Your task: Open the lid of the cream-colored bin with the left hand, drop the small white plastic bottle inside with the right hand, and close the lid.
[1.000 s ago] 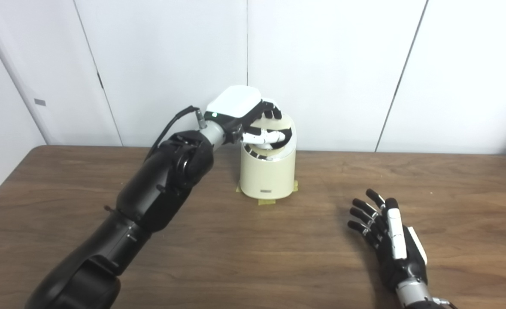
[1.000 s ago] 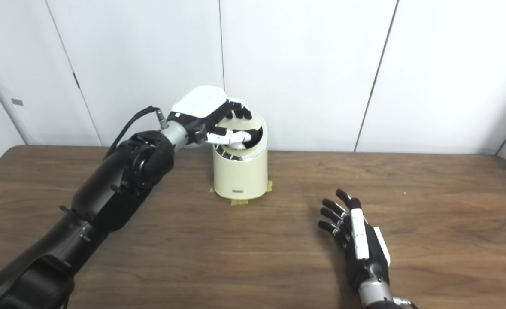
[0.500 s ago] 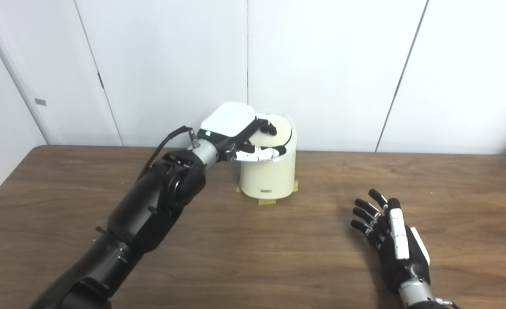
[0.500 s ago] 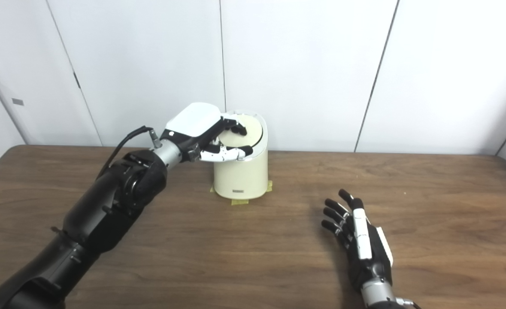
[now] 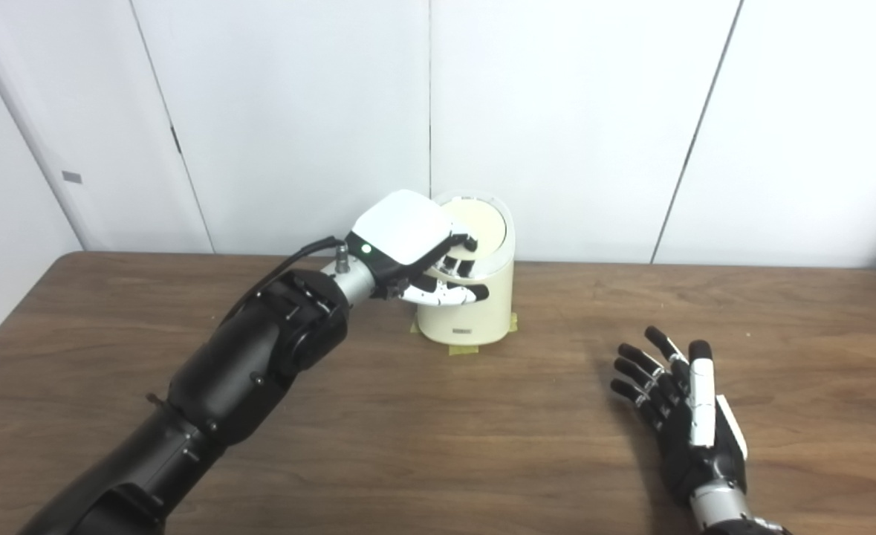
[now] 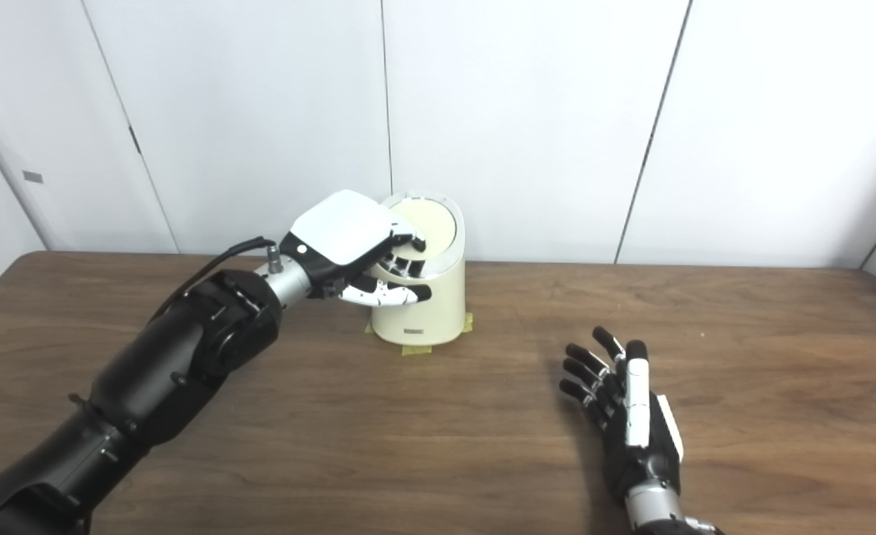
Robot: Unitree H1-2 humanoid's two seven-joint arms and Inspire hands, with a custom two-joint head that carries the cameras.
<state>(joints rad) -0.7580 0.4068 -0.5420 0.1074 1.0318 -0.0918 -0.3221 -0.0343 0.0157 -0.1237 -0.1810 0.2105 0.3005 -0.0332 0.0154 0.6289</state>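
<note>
The cream-colored bin [image 5: 475,308] stands at the back middle of the table, with its round lid [image 5: 486,223] lying flat and shut on top. My left hand [image 5: 423,249] is at the bin's upper front left. Its fingers [image 5: 458,265] are loosely curled against the rim, its thumb lies across the bin's front, and it holds nothing. My right hand [image 5: 686,416] is held edge-on above the table at the front right, open and empty, with the fingers spread. No small white bottle is in view.
The wooden table [image 5: 438,446] runs up to a white panelled wall [image 5: 571,111] just behind the bin. Yellow tape tabs [image 5: 461,348] mark the bin's base. My left arm [image 5: 244,371] stretches across the table's left half.
The lid has come down from raised to flat on the bin. My left hand has dropped with it and drawn back to the rim's front left. My right hand has barely moved.
</note>
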